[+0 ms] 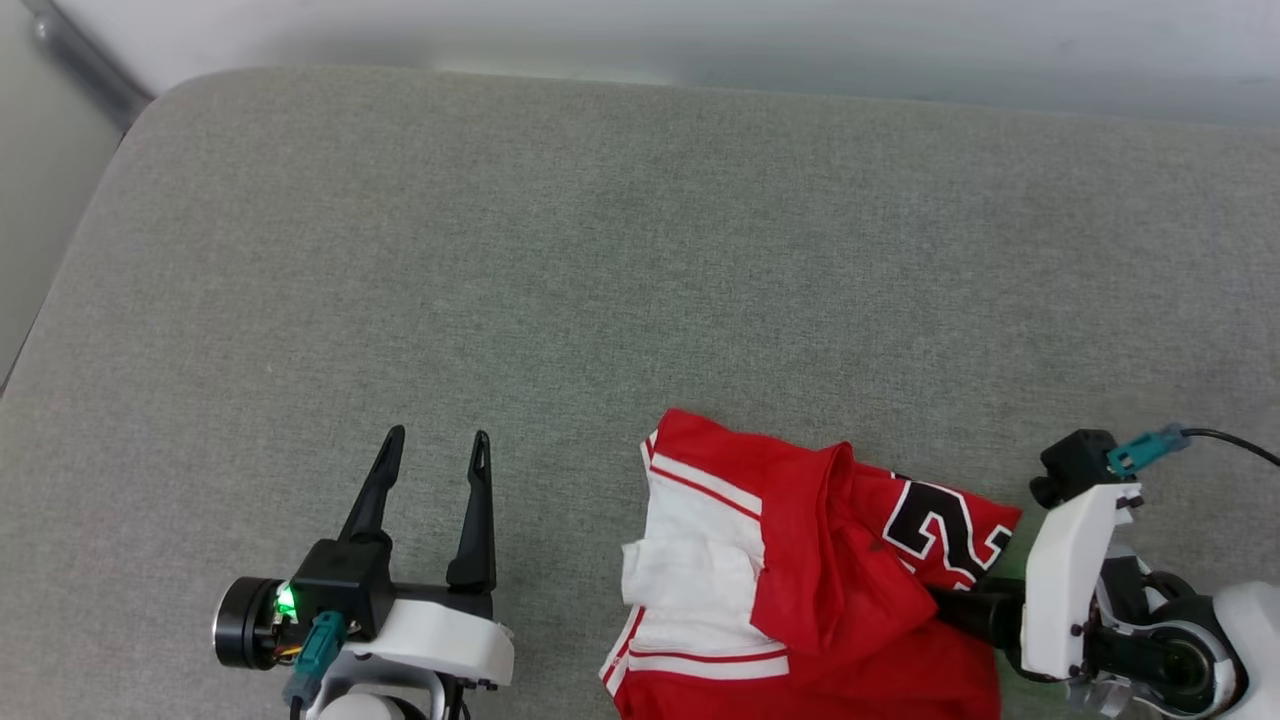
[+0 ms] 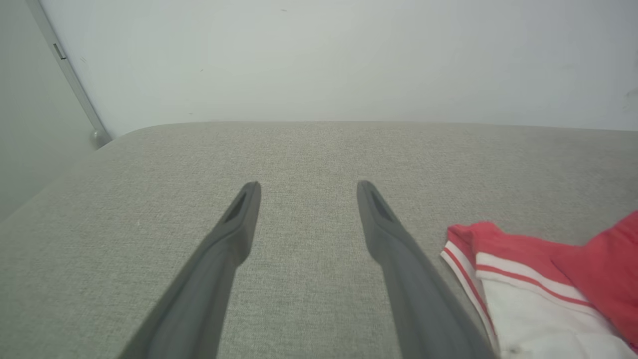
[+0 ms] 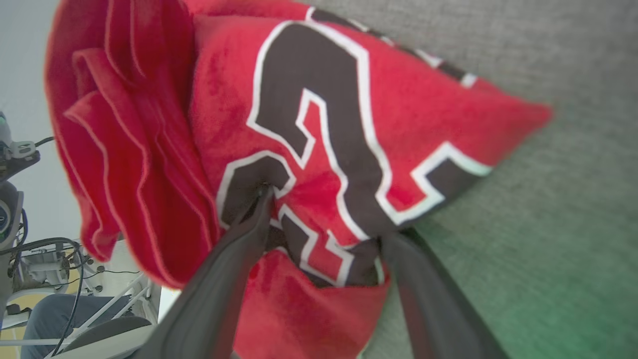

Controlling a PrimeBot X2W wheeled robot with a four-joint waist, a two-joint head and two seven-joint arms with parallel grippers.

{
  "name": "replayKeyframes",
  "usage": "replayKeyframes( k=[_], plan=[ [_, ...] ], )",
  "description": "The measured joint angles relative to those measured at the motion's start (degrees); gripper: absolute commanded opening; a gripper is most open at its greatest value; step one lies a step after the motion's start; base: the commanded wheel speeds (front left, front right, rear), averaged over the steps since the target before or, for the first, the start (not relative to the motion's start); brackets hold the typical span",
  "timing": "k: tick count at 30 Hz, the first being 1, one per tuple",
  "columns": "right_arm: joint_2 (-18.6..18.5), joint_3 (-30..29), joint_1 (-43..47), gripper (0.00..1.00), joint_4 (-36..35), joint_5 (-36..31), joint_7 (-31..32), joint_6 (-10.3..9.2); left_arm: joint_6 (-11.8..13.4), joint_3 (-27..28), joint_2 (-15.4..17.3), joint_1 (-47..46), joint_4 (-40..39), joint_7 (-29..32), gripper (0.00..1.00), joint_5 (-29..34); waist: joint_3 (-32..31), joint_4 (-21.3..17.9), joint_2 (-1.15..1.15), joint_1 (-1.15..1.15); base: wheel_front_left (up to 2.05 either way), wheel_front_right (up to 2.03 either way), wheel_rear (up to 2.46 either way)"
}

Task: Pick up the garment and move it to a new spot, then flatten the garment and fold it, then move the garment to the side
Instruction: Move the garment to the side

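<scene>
Grey cushioned surface (image 1: 500, 250), garment (image 1: 830, 580) crumpled at near right. Right hand (image 3: 329, 214) spread wide astride a fold, not clenched; left hand (image 1: 438, 435) released, empty. Risk: pinching one thin layer lets the bunch slip.

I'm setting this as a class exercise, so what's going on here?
A two-armed robot is working on a crumpled red and white garment lying on a grey cushion. Its right gripper is open, fingers astride a fold by the black number, not clamped. Its left gripper is open over bare cushion beside the garment.
</scene>
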Motion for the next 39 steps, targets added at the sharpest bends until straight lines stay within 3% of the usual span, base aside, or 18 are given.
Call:
replayKeyframes(
  k=[2, 3, 4, 13, 21, 30, 39],
  plan=[
    [-0.09, 1.59, -0.63, 1.0, 0.26, -0.32, -0.71, 0.01, 0.07, -0.18, -0.01, -0.48, 0.08, -0.01, 1.0, -0.02, 0.32, 0.3, 0.0, 0.0, 0.0, 0.0, 0.0],
    [-0.12, 2.16, -0.72, 0.31, 0.36, -0.35, -1.25, 0.01, 0.21, -0.18, -0.01, -0.64, 0.12, 0.0, 1.0, -0.03, 0.4, 0.37, 0.0, 0.0, 0.0, 0.0, 0.0],
    [-0.21, 2.69, -0.84, 0.0, 0.54, -0.3, -1.74, 0.01, 0.25, -0.24, 0.0, -0.67, 0.18, -0.01, 1.0, -0.15, 0.41, 0.4, 0.0, 0.0, 0.0, 0.0, 0.0],
    [-2.11, 6.77, -2.21, 0.0, -0.24, 1.65, -6.49, 0.0, 0.35, -0.3, -0.02, -0.07, 0.59, -0.01, 1.0, -0.35, -1.69, -0.05, 0.0, 0.0, 0.0, 0.0, 0.0],
    [-9.29, 11.15, -7.14, 0.0, -8.67, 0.34, -8.12, -0.05, 0.67, 0.27, -0.01, 2.09, 0.56, 0.0, 1.0, -0.41, -5.0, -2.08, 0.0, 0.0, 0.0, 0.0, 0.0],
    [-18.94, 14.08, -11.43, 0.0, -18.83, -2.07, -5.21, -0.05, 0.74, 1.92, -0.01, 3.91, -0.52, -0.01, 1.0, -0.4, -5.97, -9.0, 0.0, 0.0, 0.0, 0.0, 0.0],
    [-24.55, 11.74, -14.04, 0.0, -18.13, -4.54, -4.12, -0.05, 0.22, 4.59, 0.0, 1.68, -2.21, -0.08, 1.0, 0.91, -2.81, -17.2, 0.0, 0.0, 0.0, 0.0, 0.0]
  ],
)
